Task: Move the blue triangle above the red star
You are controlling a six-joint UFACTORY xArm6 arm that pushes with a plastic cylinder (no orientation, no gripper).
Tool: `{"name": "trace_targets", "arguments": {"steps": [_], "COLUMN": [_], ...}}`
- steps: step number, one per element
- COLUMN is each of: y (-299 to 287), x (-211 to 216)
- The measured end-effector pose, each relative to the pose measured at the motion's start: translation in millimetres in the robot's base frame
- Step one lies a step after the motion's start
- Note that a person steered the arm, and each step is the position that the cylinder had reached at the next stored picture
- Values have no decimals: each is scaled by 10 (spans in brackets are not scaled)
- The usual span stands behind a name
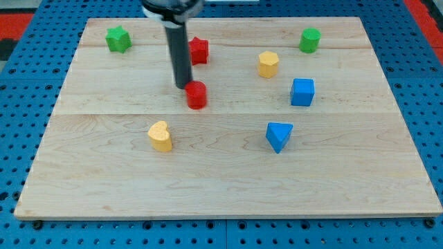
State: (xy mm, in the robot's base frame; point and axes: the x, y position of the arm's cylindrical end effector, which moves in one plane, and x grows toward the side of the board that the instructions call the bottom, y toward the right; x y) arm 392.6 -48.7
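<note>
The blue triangle lies on the wooden board, right of the middle. The red star sits near the view's top, left of centre, partly hidden by my rod. My tip rests just left of and touching a red round block, below the red star. The blue triangle is far to the right of my tip and lower in the view.
A green star is at the top left. A green round block is at the top right. A yellow hexagon and a blue cube lie right of centre. A yellow heart lies lower left.
</note>
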Motion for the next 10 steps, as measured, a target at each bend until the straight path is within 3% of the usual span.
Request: {"name": "trace_targets", "arguments": {"steps": [1,2,3,4,5,6,8,9,10], "y": [73,712,1481,1821,1501,686,180,-164,-113], "x": [19,-26,482,1009,1047,930,1161,808,372]}}
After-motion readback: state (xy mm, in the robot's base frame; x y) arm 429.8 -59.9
